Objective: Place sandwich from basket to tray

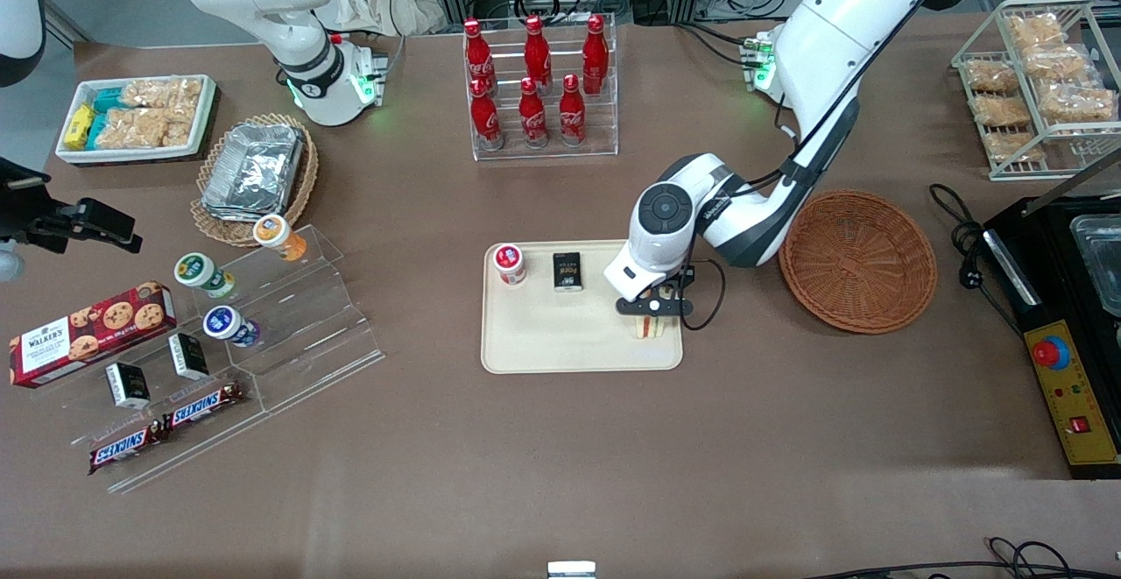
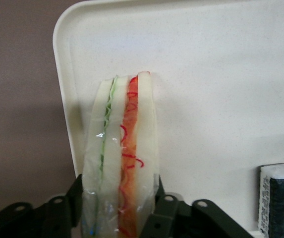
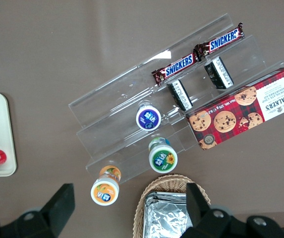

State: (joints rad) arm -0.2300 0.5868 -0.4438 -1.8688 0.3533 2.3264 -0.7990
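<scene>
The gripper [image 1: 654, 309] hangs low over the tray [image 1: 543, 342], at the corner nearest the basket [image 1: 858, 261], with its fingers [image 2: 164, 210] clamped on the sandwich [image 2: 122, 163]. The wedge is held on edge, bread faces pressed by the pads, so the green and orange-red filling lines run between the fingers; squeezing the flat sides most likely keeps the layers together instead of splaying them. In the wrist view the sandwich lies over the cream surface just inside the rounded rim, and whether it already touches the tray I cannot tell. The basket stands bare on the worktop [image 1: 560, 474], close beside the tray, toward the working arm's end. A red-lidded cup [image 1: 509, 264] and a small dark packet [image 1: 567, 271] occupy the tray's edge farther from the camera, which seems to explain the choice of the free near corner. The carry looks almost complete, with release remaining.
</scene>
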